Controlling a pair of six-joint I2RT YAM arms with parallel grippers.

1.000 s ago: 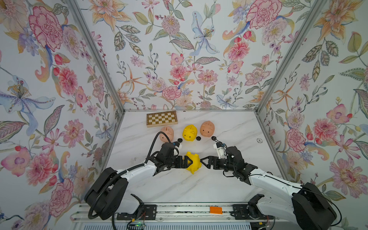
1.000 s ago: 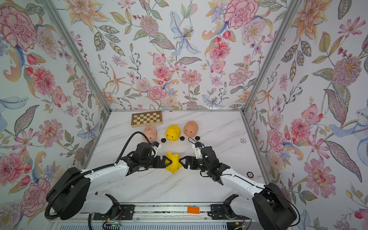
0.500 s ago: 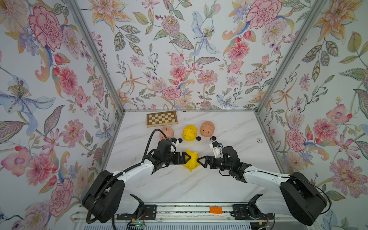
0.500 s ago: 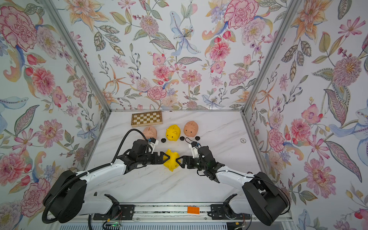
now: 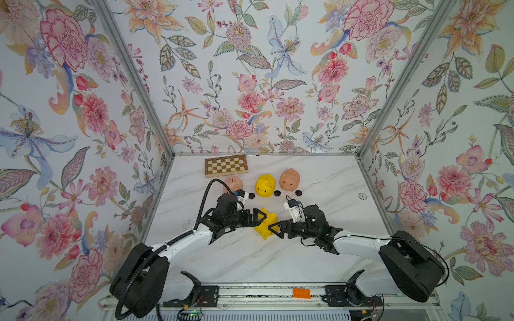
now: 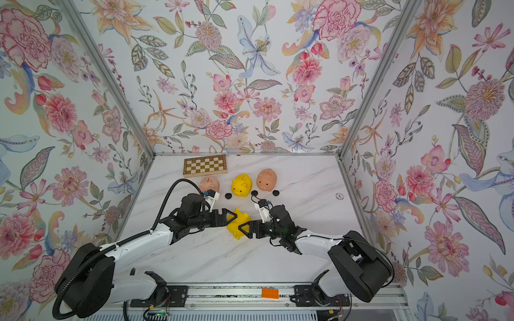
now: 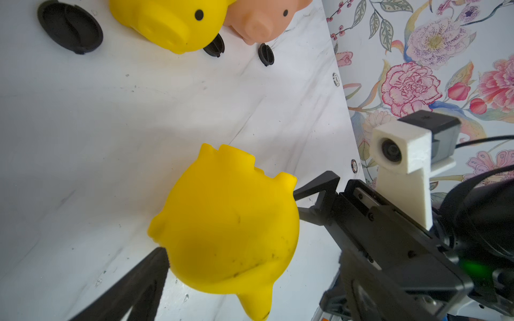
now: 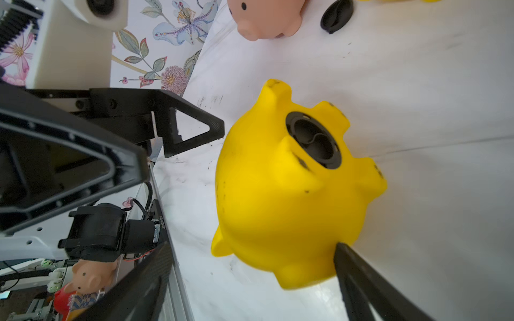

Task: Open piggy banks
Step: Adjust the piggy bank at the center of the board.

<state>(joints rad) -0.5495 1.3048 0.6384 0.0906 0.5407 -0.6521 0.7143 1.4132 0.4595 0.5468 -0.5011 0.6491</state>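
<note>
Plug (image 8: 313,144) still seated.
Yellow piggy bank (image 5: 264,229) has edged toward chessboard (image 5: 225,165); left pincer (image 5: 261,218) and right pincer (image 5: 272,228) flank it, spread.

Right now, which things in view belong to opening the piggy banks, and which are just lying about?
For the job:
near yellow piggy bank, on its side, plug still in
back yellow piggy bank
two pink piggy banks
three loose plugs

Just lying about:
chessboard
small round disc
</note>
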